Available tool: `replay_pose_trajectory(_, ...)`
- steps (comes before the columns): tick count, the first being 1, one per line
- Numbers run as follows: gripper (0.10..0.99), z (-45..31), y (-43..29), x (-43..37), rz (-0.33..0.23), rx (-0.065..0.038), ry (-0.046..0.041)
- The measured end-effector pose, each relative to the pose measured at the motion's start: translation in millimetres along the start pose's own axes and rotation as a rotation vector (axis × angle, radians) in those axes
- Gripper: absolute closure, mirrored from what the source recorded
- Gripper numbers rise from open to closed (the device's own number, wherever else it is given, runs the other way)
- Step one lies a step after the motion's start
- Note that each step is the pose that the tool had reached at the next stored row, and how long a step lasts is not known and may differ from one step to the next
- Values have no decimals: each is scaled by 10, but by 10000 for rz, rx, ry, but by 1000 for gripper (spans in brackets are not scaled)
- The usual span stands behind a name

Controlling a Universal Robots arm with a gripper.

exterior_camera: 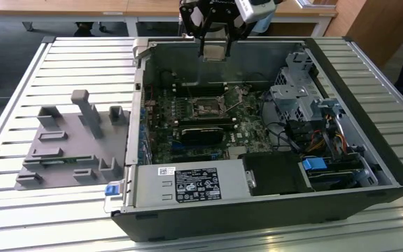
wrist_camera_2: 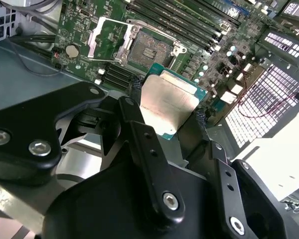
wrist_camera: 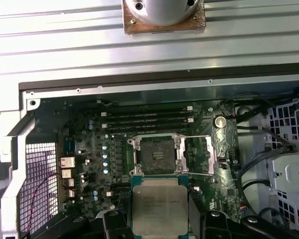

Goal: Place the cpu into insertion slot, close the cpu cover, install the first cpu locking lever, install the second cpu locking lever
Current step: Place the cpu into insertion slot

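My gripper (exterior_camera: 214,51) hangs over the back wall of the open computer case, shut on the cpu (exterior_camera: 214,47). In both wrist views the cpu (wrist_camera_2: 169,102) (wrist_camera: 159,206) is a silver-topped square chip with a green edge, pinched between two black fingers (wrist_camera_2: 136,122). The insertion slot (wrist_camera: 157,155) (wrist_camera_2: 148,50) (exterior_camera: 205,109) is a square dark socket on the green motherboard, bare and well below the chip. The cpu cover (wrist_camera: 203,155) (wrist_camera_2: 103,39) is swung open beside the socket. A thin lever rod (wrist_camera: 202,174) lies next to the cover.
Long memory slots (wrist_camera: 147,121) run beside the socket. A drive cage and cables (exterior_camera: 306,113) and a power supply (exterior_camera: 191,185) line the case. A grey fixture block (exterior_camera: 69,142) stands on the slatted table (exterior_camera: 19,210) at the exterior view's left.
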State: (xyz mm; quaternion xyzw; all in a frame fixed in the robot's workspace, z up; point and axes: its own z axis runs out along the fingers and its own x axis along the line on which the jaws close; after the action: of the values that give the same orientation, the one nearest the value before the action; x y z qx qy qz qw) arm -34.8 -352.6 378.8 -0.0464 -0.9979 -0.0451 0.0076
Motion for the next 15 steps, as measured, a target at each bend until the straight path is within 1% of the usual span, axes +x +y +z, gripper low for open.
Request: replay_pose_trajectory(15,545,6,-1,0,573,-11,-51)
